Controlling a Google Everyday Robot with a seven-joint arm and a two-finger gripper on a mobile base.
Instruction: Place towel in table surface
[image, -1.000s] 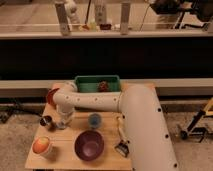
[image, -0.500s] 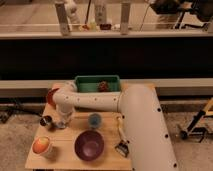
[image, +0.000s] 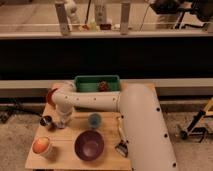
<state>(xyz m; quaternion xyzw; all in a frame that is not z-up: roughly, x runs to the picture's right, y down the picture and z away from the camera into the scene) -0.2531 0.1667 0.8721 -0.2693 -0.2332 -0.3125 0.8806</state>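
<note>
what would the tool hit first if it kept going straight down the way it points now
The tool points down at the left side of the wooden table, so it would probably meet the tabletop first. The small dark cup stands just to its side, likely outside that line, though depth is unclear.

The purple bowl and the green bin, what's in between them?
In the camera view, a small blue cup and the robot's white arm lie between purple bowl and green bin. The claw hangs left of the cup.

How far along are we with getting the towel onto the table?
Nothing looks done yet: no towel lies on the table. In hand: the arm reaches over the left side, with the tool low beside a small dark cup. A towel in it cannot be made out. Left: the placing itself.
</note>
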